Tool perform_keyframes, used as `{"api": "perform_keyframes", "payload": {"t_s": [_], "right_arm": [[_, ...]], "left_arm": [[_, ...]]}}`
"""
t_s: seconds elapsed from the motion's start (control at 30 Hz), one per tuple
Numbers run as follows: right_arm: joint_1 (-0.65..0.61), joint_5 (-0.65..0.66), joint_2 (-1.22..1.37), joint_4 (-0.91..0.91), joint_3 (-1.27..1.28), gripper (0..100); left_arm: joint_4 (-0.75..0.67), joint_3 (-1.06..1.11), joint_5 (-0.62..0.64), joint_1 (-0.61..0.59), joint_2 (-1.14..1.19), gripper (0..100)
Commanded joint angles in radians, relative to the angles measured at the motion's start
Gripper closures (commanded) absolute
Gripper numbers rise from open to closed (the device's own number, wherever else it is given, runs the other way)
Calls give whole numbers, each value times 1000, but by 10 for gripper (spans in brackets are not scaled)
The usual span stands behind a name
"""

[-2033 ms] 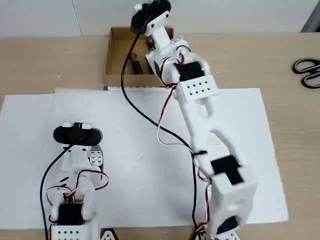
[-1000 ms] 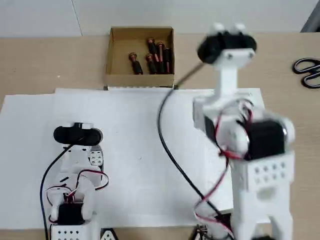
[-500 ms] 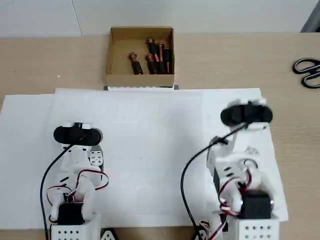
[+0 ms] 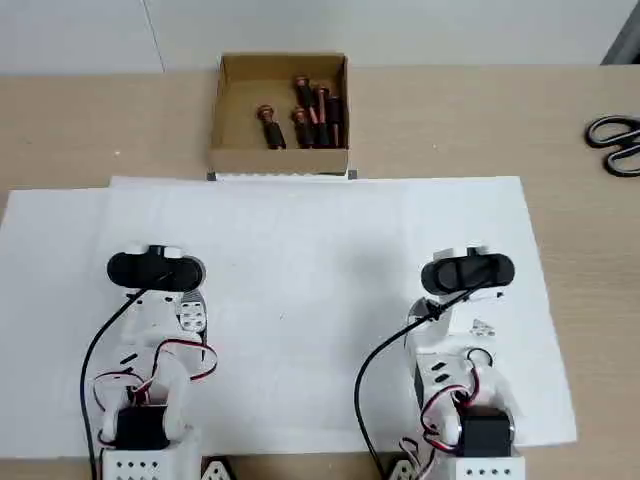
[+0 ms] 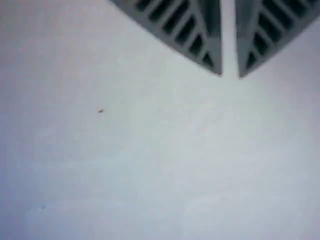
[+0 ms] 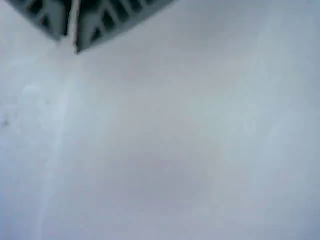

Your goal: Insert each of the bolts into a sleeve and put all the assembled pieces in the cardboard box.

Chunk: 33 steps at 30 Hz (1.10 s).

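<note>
Cardboard box (image 4: 280,160): stands open-topped on the wooden table, just beyond the far edge of the white paper sheet (image 4: 300,260).
Assembled pieces (image 4: 305,118): about five copper-headed bolts, each in a dark sleeve, lie close together inside the box, toward its right side.
Left gripper (image 5: 230,74): fingers drawn to a narrow slit, holding nothing, just above the paper.
Right gripper (image 6: 71,42): fingers pressed almost together, holding nothing, also low over the paper.
Left arm (image 4: 150,340) and right arm (image 4: 460,350): both folded at the near edge, well apart from the box.
Scissors (image 4: 612,140): lie at the table's right edge, apart from the work.
Progress: every bolt and sleeve that shows is assembled and boxed. I judge the task done, or very nearly so.
</note>
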Motion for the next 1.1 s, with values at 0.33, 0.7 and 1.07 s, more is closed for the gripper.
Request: {"api": "perform_keyframes", "payload": {"t_s": [0.33, 0.7, 1.07], "right_arm": [[7, -26, -18, -39, 118, 995], [7, -28, -18, -39, 117, 995], [7, -28, -18, -39, 117, 995]], "left_arm": [[0, -4, 5, 0, -8, 993], [0, -4, 5, 0, -8, 993], [0, -4, 5, 0, -8, 993]]}}
